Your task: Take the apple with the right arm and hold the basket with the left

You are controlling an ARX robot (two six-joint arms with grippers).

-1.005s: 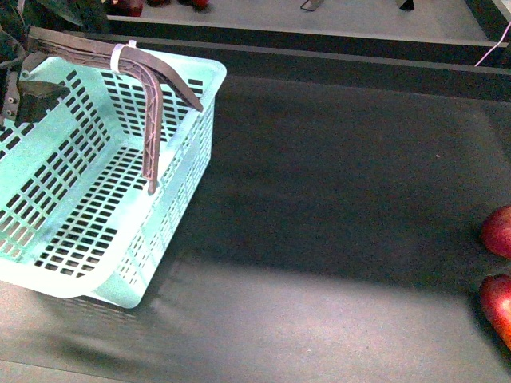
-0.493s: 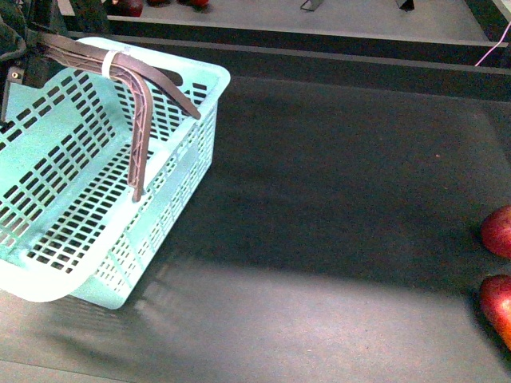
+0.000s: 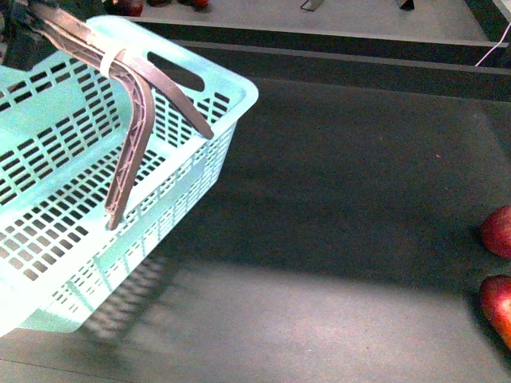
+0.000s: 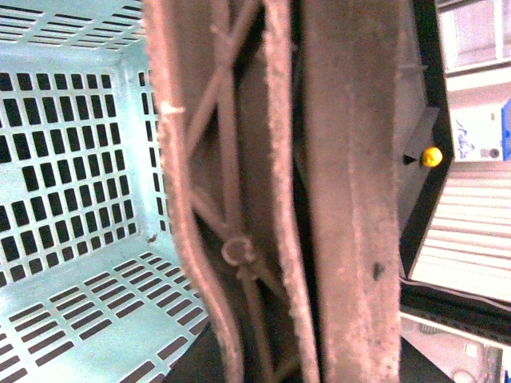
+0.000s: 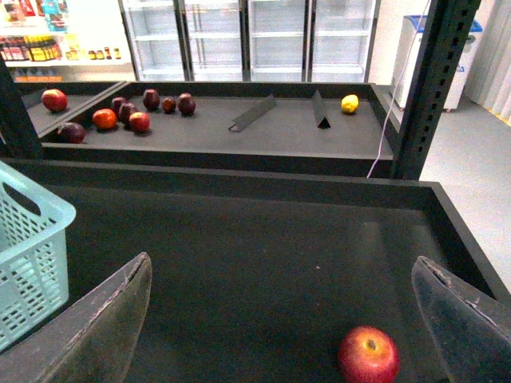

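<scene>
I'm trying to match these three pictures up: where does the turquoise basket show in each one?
Front view: the basket fills the left side, the left claw's fingers at its rim.
Left wrist view: the basket's slotted walls show behind the left claw's fingers, seen very close.
Right wrist view: one basket corner at the picture's edge, beside a claw finger.
Shared landmark: the dark tabletop, in front and right wrist views.

The right tool has 2 dark grey, wedge-shaped fingers with scuffed pale edges
</scene>
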